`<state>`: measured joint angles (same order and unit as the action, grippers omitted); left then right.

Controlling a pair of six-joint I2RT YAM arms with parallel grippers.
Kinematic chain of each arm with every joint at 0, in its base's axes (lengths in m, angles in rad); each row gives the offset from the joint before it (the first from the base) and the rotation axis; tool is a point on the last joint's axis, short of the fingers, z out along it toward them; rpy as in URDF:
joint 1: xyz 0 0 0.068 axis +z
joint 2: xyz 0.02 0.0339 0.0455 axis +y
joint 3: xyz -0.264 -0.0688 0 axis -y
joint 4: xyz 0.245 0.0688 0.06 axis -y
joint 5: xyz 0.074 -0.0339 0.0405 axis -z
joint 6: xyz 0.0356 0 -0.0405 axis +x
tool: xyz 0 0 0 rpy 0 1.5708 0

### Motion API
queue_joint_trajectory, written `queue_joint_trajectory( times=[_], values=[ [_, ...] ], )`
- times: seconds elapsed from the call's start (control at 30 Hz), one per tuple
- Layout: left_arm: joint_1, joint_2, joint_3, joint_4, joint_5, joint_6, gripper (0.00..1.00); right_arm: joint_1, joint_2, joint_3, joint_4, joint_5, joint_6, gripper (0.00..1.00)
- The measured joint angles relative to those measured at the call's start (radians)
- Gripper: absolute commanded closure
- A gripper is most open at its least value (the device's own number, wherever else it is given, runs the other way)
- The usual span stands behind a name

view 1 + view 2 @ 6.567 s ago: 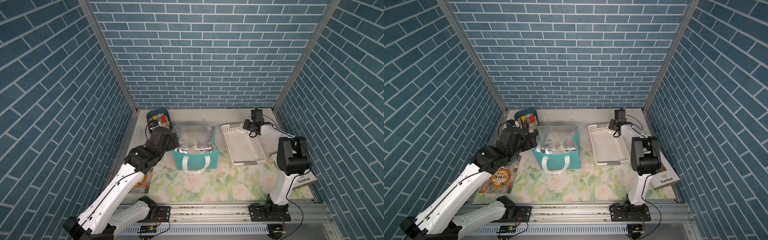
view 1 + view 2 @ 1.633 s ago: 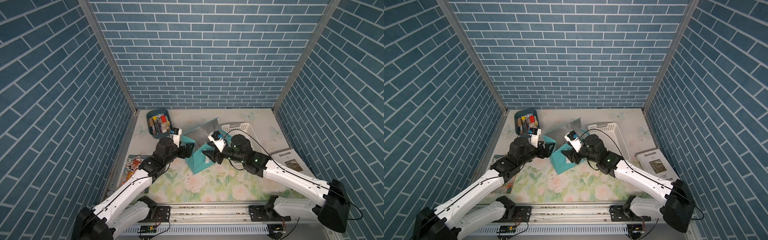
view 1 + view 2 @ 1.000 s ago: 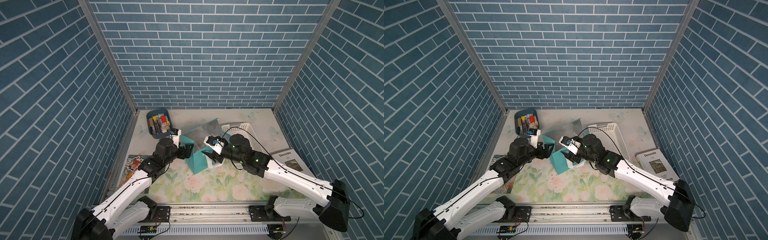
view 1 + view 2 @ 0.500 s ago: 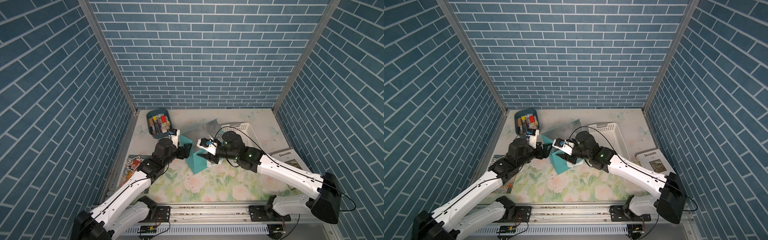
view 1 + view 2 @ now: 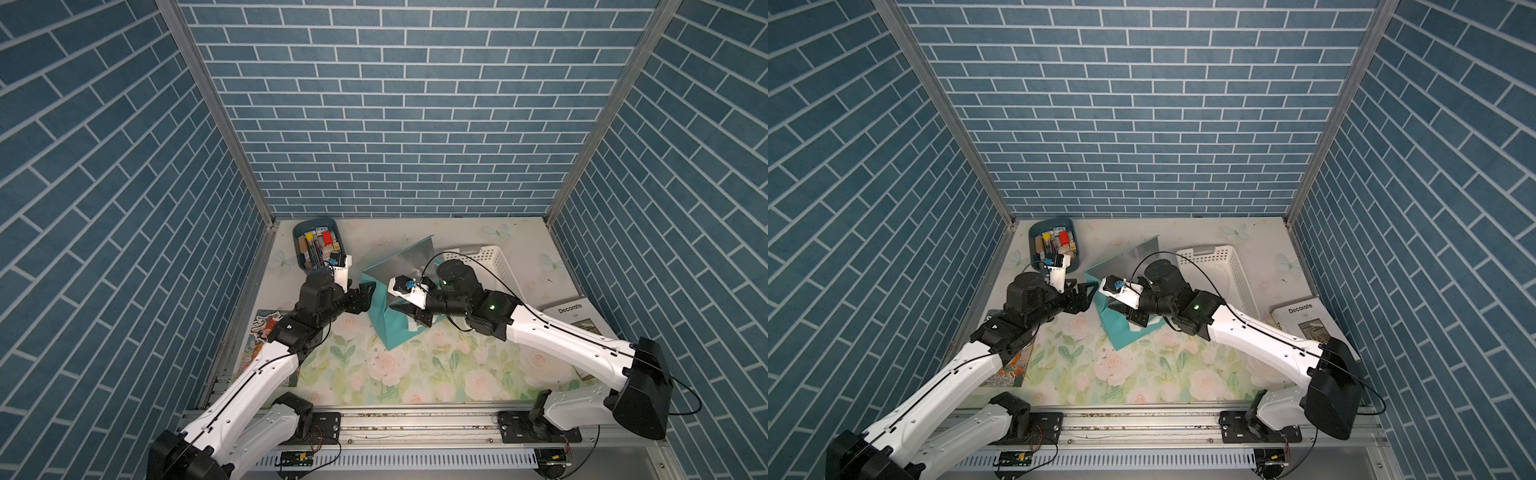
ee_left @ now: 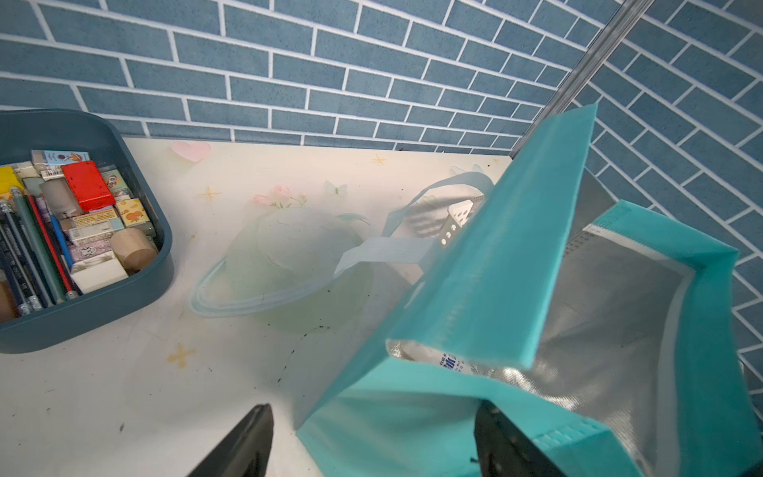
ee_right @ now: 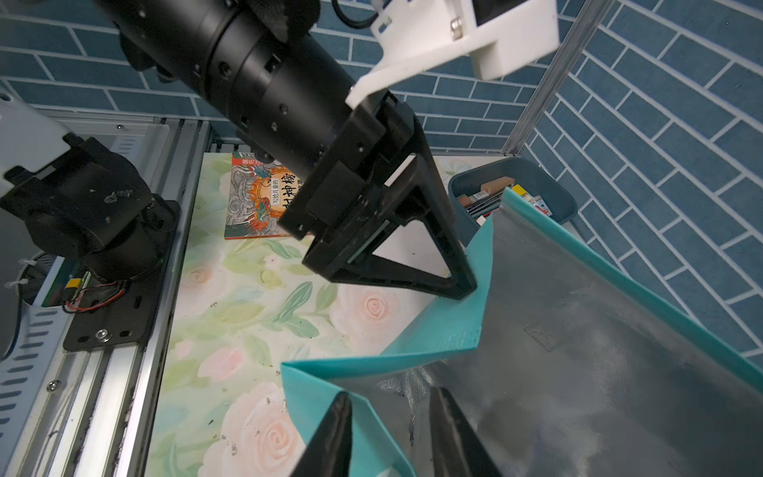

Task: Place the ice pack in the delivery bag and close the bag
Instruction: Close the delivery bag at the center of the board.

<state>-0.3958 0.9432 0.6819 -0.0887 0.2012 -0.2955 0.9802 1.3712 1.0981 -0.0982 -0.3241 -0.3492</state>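
The teal delivery bag with silver lining stands crumpled and skewed mid-table, mouth open. In the left wrist view a white pack with blue print, apparently the ice pack, shows inside it under a folded wall. My left gripper is open, its fingers straddling the bag's left corner; one fingertip touches the rim. My right gripper hangs over the bag's near wall, one finger outside on the teal fabric, one inside over the foil, a gap still between them.
A white perforated basket lies right of the bag. A dark-blue bin of small items sits back left. A "Decorate" book lies at the right, a comic book front left.
My right gripper has moved left along the bag to its near wall and its jaws have widened. The left jaws have narrowed slightly; the bag has shifted a little.
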Motion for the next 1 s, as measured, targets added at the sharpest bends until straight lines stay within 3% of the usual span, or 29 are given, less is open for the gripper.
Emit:
queue_joint_trajectory(
  times=[0.27, 0.57, 0.9, 1.0],
  values=[
    [0.071, 0.089, 0.0, 0.043, 0.141, 0.024, 0.24, 0.0, -0.017, 0.003, -0.037, -0.002, -0.01, 0.56],
    [0.077, 0.182, 0.026, 0.074, 0.274, 0.027, 0.37, 0.0, -0.034, -0.002, -0.077, -0.001, -0.019, 0.56],
    [0.078, 0.198, 0.036, 0.081, 0.333, 0.023, 0.42, 0.001, 0.01, -0.001, -0.057, 0.026, -0.026, 0.69],
    [0.078, 0.198, 0.036, 0.081, 0.341, 0.022, 0.46, 0.001, 0.034, 0.002, -0.057, 0.041, -0.033, 0.78]
  ],
)
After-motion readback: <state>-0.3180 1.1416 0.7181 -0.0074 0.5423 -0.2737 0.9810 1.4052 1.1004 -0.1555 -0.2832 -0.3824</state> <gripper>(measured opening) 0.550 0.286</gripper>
